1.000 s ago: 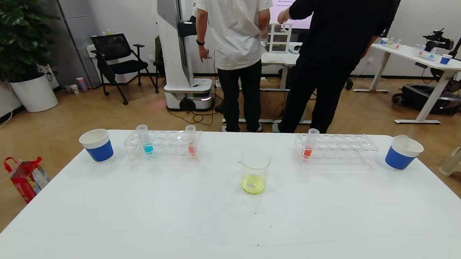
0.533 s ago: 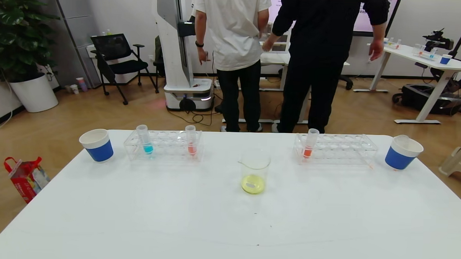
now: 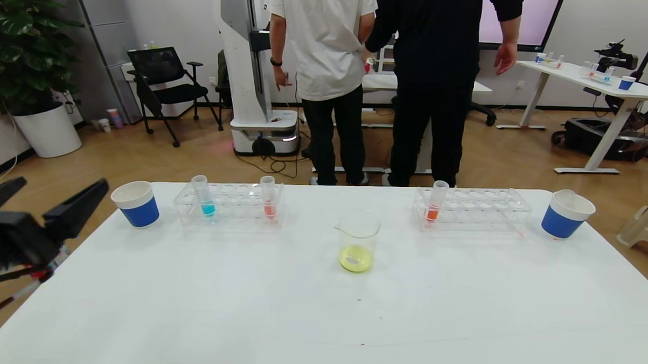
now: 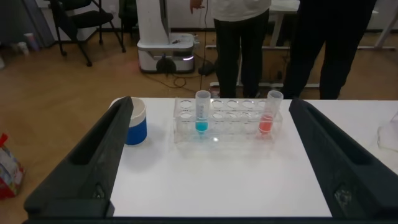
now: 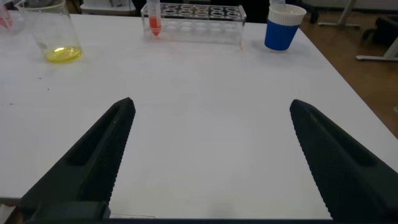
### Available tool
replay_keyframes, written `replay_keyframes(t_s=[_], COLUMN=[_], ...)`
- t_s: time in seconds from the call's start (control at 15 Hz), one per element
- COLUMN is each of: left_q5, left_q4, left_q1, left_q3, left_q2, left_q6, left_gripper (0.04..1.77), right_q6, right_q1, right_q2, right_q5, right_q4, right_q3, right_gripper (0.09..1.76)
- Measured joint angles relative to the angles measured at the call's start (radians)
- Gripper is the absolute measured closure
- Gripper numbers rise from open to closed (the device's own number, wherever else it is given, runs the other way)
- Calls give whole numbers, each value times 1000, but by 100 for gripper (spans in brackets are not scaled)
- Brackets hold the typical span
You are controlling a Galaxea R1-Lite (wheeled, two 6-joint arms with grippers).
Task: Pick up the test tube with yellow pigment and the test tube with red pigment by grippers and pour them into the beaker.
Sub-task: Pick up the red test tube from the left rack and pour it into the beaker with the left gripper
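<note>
The table is plain white, and both racks on it are clear and colourless. The left rack holds a tube with blue liquid and the test tube with red pigment, salmon-pink at its bottom; the right rack holds a tube of more orange-red liquid. The clear beaker has pale yellow liquid at its bottom, the two paper cups are blue with white rims, and the left gripper and right gripper are black.

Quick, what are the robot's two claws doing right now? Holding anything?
Left gripper: open, holding nothing, at the table's left edge facing the left tube rack.
Right gripper: open, holding nothing, low over the table.
</note>
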Motion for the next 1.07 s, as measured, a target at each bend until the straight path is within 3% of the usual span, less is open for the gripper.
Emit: replay_keyframes(t_s=[0.27, 0.47, 0.73, 1.07], left_q5=[214, 314, 348, 346], left_q4=[-331, -521, -602, -613], left_q1=[-193, -320, -399, -409], left_q3=[-20, -61, -168, -264], left_q2=[350, 591, 835, 986], left_q6=[-29, -39, -41, -41], left_gripper=[6, 6, 6, 6], right_q6=[0, 0, 0, 0], right_q1=[0, 0, 0, 0], right_q2=[0, 0, 0, 0], right_q5=[0, 0, 0, 0], right_q4=[0, 0, 0, 0], right_q3=[0, 0, 0, 0], right_gripper=[11, 11, 11, 11])
